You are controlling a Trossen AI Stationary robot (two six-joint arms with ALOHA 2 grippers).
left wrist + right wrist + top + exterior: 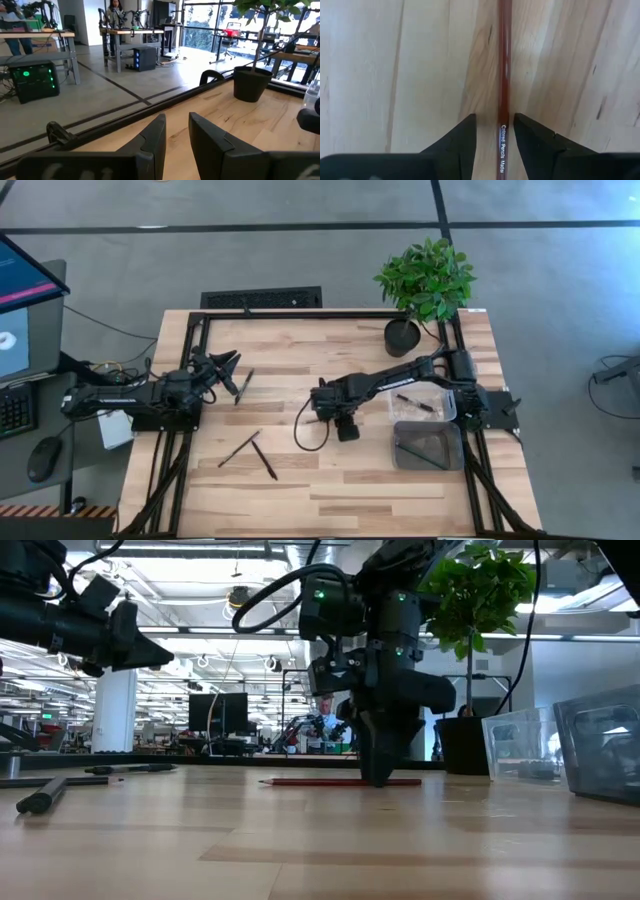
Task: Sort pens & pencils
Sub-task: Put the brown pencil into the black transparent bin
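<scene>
I saw the right gripper [495, 132] on pale planks, jaws part-open astride the red pencil [503, 75], left of the plant [427, 280]; beyond it, an open workshop.

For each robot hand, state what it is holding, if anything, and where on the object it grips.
Left hand: holds nothing, raised with fingers apart. Right hand: nothing gripped yet; its fingers straddle the red pencil on the table, near its printed end, gaps showing on both sides.
</scene>
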